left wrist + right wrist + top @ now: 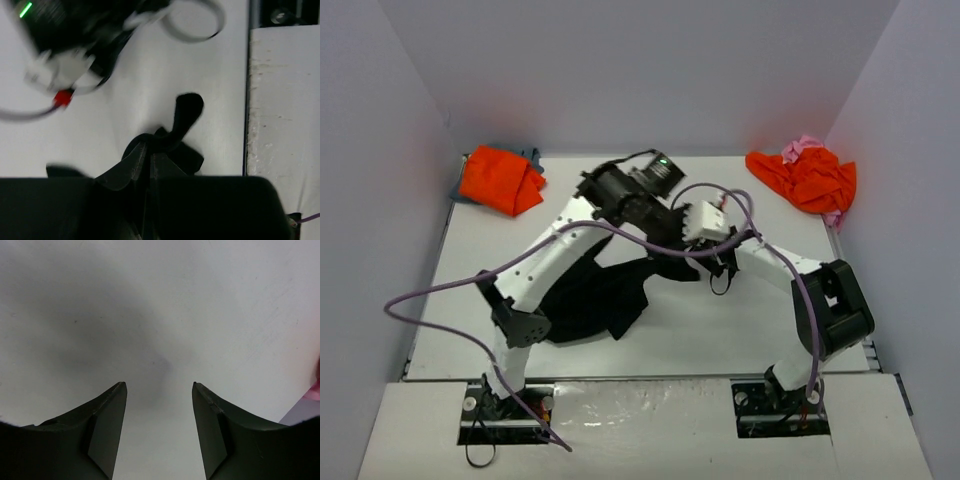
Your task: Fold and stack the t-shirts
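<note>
Left arm base (505,402) and right arm base (782,392) sit nearest the top camera, at the near edge of the table (720,335).

Far left, well apart from either claw: a folded orange t-shirt (500,182) lying on a blue-grey t-shirt (533,155) (only a sliver of the latter shows).

Left claw (149,162): fingers pressed together, clamped on a bunched fold of the black t-shirt (186,114). A tongue of cloth sticks out past the fingertips. From above, the rest trails down from the claw and lies rumpled on the table, to its near-left.

Right claw (159,386): fingers apart, nothing between them, bare table beyond. It touches no cloth in its own view.

Far right of the right claw, well apart: a second orange t-shirt (808,180) heaped on a pink t-shirt (807,148) (a pink scrap also shows at the right edge of the right wrist view).

Step, as I judge it: opening out the black shirt before its first fold; two t-shirts are already folded and stacked. The next move calls for the right claw to find a second edge of the black shirt near the left claw's hold and pinch one layer only. Both claws would then draw apart to lay it flat.
</note>
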Controlling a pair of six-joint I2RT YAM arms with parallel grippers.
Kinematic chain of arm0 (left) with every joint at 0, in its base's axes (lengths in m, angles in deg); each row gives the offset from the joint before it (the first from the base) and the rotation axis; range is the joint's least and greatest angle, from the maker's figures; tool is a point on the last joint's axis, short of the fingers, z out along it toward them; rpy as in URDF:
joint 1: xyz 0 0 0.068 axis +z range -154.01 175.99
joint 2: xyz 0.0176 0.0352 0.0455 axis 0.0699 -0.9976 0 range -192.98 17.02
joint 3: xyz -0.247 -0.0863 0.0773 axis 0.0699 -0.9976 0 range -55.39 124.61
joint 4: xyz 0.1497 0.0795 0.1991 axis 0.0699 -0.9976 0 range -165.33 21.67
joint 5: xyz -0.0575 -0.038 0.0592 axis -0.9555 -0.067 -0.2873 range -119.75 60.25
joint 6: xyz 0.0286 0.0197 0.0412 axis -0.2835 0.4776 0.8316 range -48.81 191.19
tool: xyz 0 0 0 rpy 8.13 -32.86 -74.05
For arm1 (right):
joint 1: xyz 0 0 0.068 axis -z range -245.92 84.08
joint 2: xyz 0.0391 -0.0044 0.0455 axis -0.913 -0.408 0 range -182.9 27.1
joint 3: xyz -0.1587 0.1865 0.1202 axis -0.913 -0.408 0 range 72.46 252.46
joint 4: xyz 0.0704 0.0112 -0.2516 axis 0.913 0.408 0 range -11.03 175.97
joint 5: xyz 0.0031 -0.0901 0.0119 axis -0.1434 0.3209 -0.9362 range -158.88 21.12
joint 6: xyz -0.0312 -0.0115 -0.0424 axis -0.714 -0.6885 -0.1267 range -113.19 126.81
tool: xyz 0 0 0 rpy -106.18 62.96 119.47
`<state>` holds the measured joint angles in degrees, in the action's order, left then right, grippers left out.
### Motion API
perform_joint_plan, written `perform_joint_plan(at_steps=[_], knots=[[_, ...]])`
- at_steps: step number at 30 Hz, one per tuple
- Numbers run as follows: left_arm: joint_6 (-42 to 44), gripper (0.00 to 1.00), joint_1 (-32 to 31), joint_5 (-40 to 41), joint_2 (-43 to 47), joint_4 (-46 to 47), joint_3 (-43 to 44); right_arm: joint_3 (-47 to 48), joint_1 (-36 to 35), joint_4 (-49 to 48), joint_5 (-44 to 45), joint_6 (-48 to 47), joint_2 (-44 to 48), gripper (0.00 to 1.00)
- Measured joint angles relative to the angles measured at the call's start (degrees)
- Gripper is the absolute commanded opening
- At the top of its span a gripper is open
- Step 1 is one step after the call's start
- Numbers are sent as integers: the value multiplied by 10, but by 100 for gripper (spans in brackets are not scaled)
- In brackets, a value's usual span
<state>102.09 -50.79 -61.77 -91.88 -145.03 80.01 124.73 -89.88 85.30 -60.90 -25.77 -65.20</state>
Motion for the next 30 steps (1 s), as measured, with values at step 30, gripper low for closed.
perform_joint_plan(at_steps=[30], knots=[[-152,0,505,-103,29,81,91,-1,43,-61,109,1,-21,54]])
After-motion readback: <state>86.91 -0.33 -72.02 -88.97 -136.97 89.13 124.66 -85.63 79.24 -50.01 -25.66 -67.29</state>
